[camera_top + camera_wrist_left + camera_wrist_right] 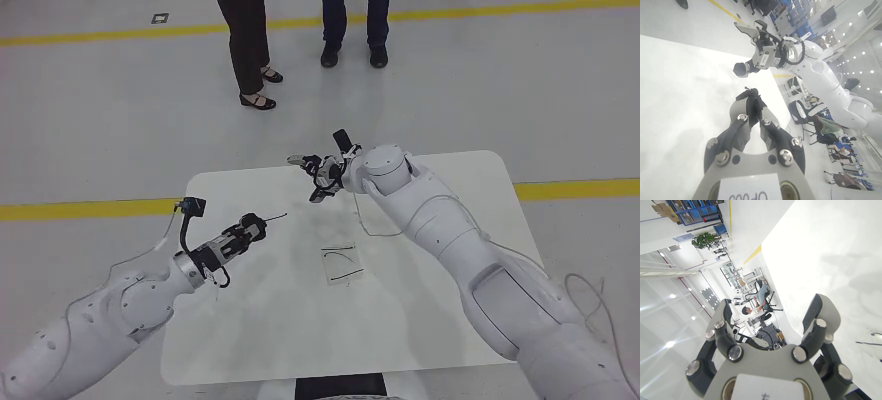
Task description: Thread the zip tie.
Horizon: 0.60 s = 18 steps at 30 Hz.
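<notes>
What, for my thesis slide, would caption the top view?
Left end effector pinches a zip tie over the white table; right end effector hangs open opposite; spare ties lie on it.

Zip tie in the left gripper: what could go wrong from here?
1. The zip tie is thin and pinched by the left gripper, jaws shut, with a free length sticking out. That length may bend or swivel once touched.
2. The right gripper, jaws open and empty, is well apart from the tie. A misaligned close could knock it loose rather than catch it.
</notes>
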Tool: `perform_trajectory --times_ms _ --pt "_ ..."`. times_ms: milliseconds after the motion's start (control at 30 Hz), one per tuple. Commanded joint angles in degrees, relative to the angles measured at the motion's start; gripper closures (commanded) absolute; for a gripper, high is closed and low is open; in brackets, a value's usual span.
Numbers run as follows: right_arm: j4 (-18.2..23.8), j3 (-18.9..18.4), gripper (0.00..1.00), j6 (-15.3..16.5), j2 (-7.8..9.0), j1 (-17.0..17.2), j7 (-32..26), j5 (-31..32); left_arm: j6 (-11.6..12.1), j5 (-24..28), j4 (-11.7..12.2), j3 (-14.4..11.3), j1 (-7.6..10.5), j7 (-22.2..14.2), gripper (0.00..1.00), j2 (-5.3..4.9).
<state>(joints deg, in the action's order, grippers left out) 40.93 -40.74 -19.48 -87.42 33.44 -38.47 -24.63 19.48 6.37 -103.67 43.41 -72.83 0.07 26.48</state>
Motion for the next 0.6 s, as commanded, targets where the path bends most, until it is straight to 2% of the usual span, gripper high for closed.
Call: perform_trajectory --times_ms 0,200,233,300,333,433,567 --pt "0.0 0.0 0.0 0.0 0.0 0.0 0.0 0.0 0.0 -0.11 1.45 -0.04 0.03 -0.31 1.0 0.25" --pt "0.0 0.0 0.0 0.0 0.0 0.0 0.0 0.0 0.0 7.76 3.62 1.0 1.45 -5.39 1.0 2.07" --pt "0.0 0.0 0.0 0.0 0.0 0.0 0.0 0.0 0.0 8.03 3.75 1.41 1.78 -7.16 1.0 2.48" --pt "0.0 0.0 0.0 0.0 0.0 0.0 0.0 0.0 0.0 11.82 3.85 2.24 1.69 -10.1 1.0 3.24" --pt "0.0 0.0 0.0 0.0 0.0 0.0 0.0 0.0 0.0 12.21 4.1 3.1 1.87 -12.92 1.0 3.69" --pt "0.0 0.0 0.0 0.0 0.0 0.0 0.0 0.0 0.0 16.26 5.05 5.62 1.19 -18.81 1.0 4.92" --pt "0.0 0.0 0.0 0.0 0.0 0.0 0.0 0.0 0.0 19.06 7.01 10.66 -1.18 -27.96 1.0 7.06"
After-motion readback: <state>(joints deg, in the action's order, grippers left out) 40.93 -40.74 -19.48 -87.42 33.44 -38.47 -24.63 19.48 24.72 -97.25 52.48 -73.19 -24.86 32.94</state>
